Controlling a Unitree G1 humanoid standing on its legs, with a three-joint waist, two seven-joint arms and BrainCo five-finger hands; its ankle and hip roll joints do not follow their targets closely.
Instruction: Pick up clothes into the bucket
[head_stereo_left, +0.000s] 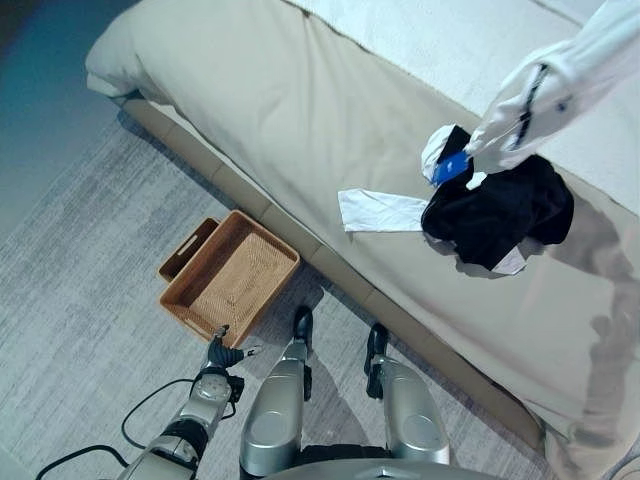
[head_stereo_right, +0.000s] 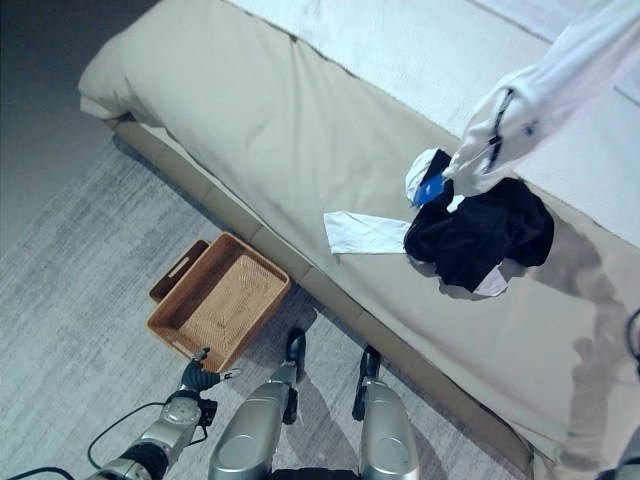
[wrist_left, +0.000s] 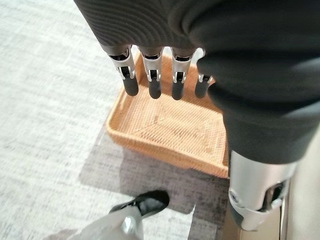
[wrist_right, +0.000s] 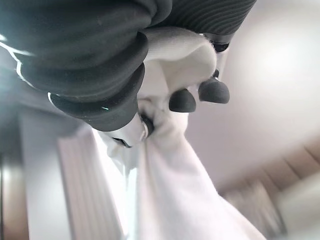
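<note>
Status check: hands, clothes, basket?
Right hand shut on white garment. Left hand open over basket. Dark clothes on bed.

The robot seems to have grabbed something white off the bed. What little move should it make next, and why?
Probably swing the right hand toward the wicker basket. Its fingers are curled round a white garment lifted above the bed, and the basket sits on the floor by the bed's edge, near the left hand. A dark garment is left on the bed.
</note>
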